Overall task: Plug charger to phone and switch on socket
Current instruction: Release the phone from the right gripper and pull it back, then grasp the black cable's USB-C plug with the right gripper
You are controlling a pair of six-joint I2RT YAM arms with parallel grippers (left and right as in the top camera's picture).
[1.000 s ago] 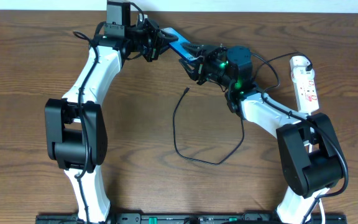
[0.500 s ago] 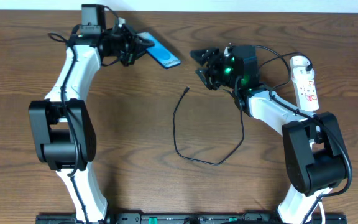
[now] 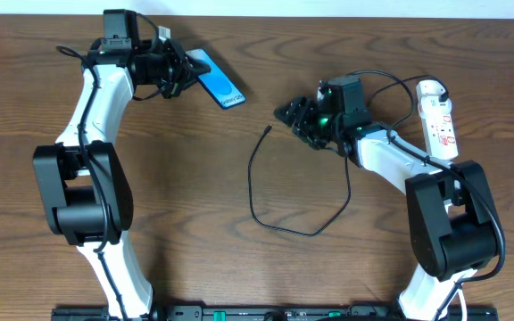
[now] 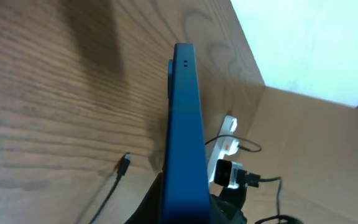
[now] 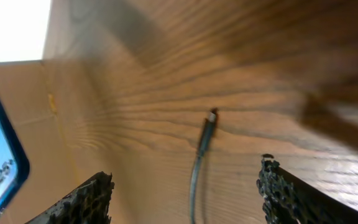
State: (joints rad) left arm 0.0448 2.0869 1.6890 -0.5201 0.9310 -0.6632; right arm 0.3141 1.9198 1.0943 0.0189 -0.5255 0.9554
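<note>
**Left hand** [image 3: 182,71]: clamped on one end of the phone [image 3: 218,78] at the far left of the counter [image 3: 194,205]. The phone's free end points toward the centre, probably to present its port.

**Right hand** [image 3: 286,113]: wide and empty, poised just over the plug tip of the charger [image 3: 252,178]. The jaws straddle the tip, apparently lining up a pick.

**Socket** [image 3: 439,120]: lies far right, well apart from the phone, with no hand on its switch.

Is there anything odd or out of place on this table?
Nothing is spilled or broken. The phone is not lying flat: the left pincer holds it tilted, near the far edge. The charger tip lies loose on the table, plugged into nothing.
</note>
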